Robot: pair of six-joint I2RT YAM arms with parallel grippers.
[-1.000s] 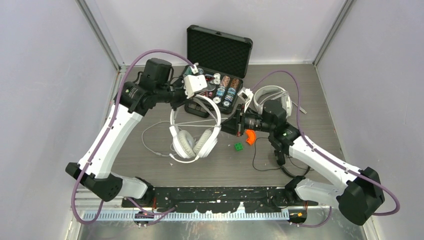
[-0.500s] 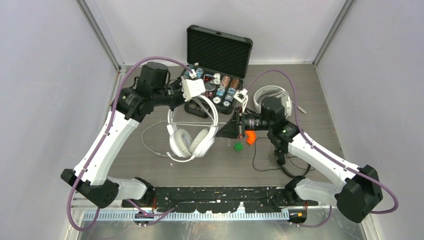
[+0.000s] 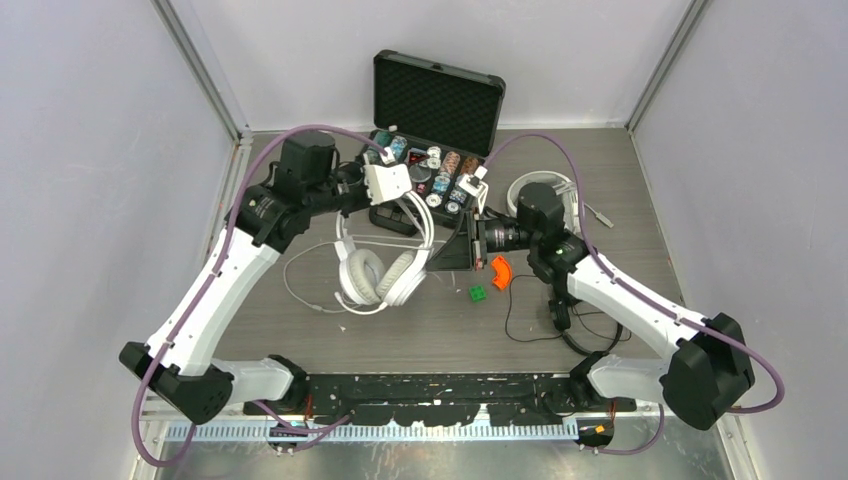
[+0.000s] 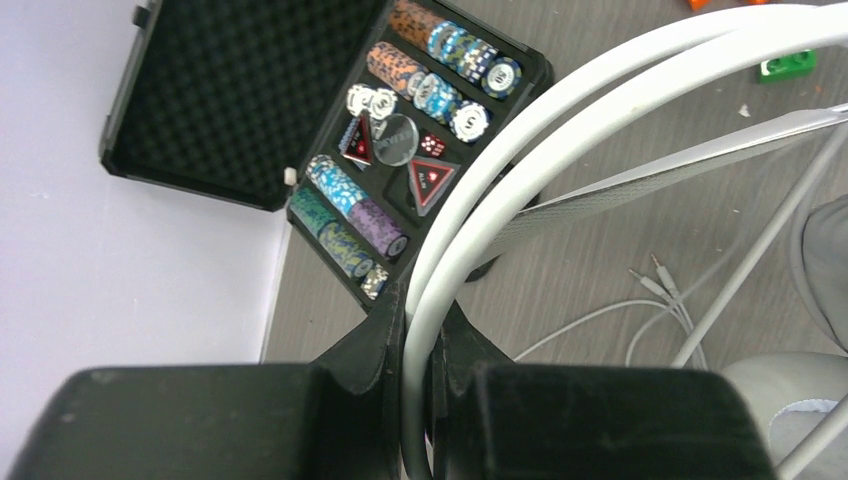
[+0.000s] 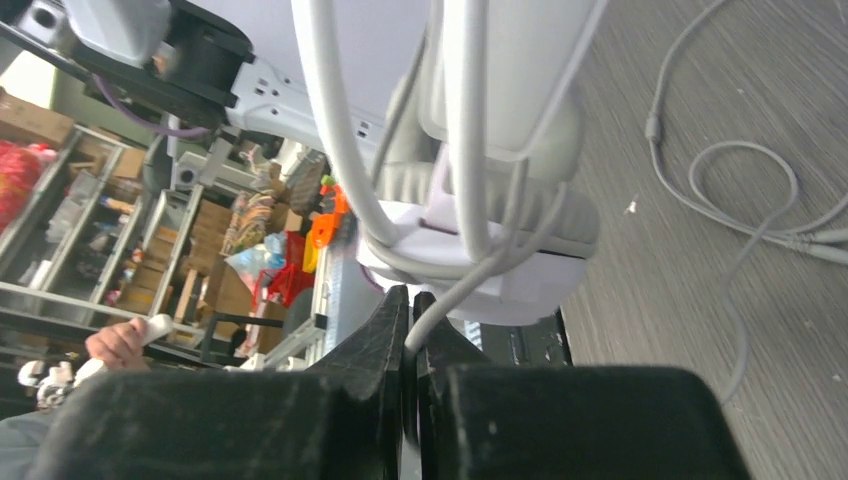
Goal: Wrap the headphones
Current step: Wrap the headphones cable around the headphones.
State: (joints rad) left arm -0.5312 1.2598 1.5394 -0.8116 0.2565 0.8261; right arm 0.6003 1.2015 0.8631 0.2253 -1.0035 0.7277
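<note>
Left pincer [image 4: 420, 325] is clamped tight on the headband of the white headphones [image 4: 560, 130], with the open chip case [image 4: 250, 110] behind it. Right wrist cam: right pincer [image 5: 410, 318] is pinched shut on their cable [image 5: 455, 295], just under an earcup. From above, that pair sits mid-worktop [image 3: 640, 200] between both arms. The second white pair [image 3: 545, 190] lies behind the right arm, and the black pair [image 3: 562, 318] is near its forearm.

White headphones [image 3: 385, 262], black case [image 3: 437, 95], striped multicoloured chips [image 3: 450, 175], orange piece [image 3: 499, 271], green block [image 3: 478, 293]
</note>
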